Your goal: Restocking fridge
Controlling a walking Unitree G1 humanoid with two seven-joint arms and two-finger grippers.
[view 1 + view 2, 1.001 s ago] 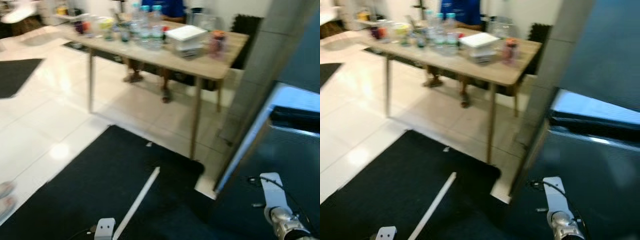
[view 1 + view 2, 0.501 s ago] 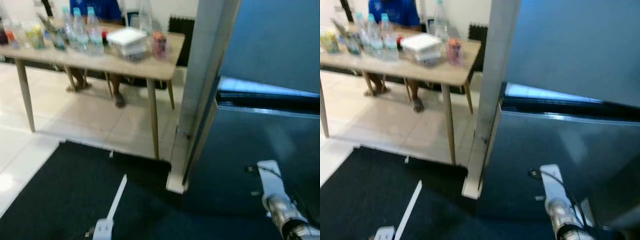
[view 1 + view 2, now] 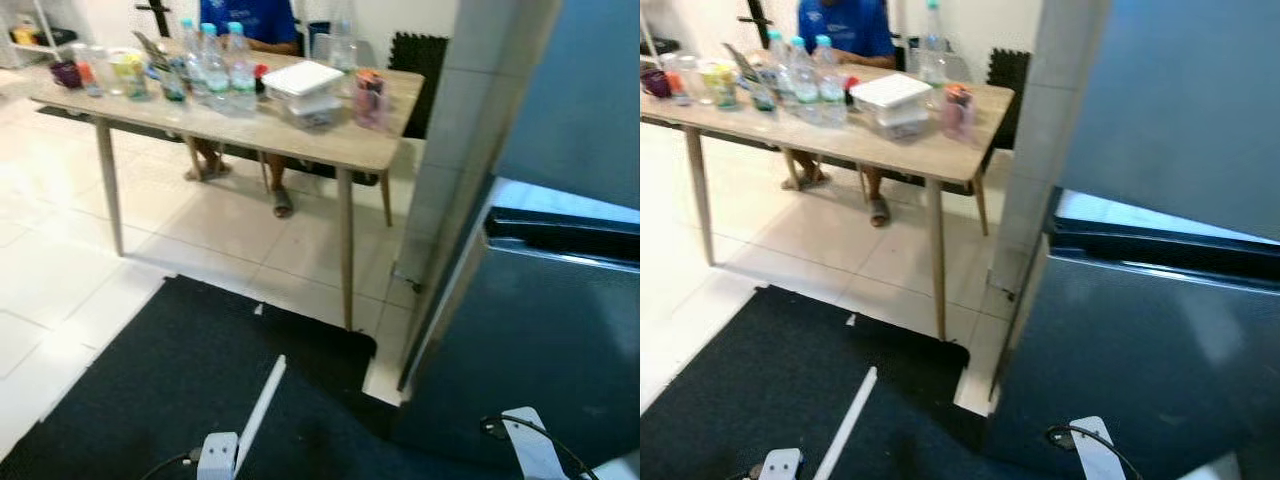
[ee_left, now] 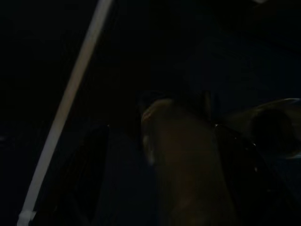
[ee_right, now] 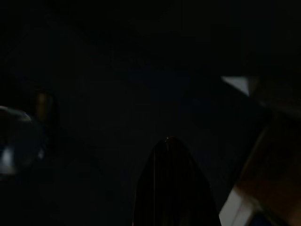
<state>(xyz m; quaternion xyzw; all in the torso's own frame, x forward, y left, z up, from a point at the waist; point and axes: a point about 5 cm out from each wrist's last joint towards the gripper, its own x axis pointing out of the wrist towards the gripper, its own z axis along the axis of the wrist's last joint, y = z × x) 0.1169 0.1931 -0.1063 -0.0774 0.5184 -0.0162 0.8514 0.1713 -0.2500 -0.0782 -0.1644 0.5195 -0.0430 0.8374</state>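
The fridge (image 3: 1160, 330), dark and closed, stands at the right beside a grey pillar (image 3: 1045, 150). Left of that, a wooden table (image 3: 330, 145) carries three capped bottles (image 3: 212, 62) in a row, a fourth (image 3: 932, 45) behind, a white box (image 3: 303, 80) and a pink cup (image 3: 368, 98). A person (image 3: 847, 25) in blue sits behind. A black mat (image 3: 190, 380) with a white stripe (image 4: 70, 101) covers the floor. Both wrist views are dark; neither the left gripper (image 4: 188, 160) nor the right gripper (image 5: 171, 181) shows whether it is wide or closed.
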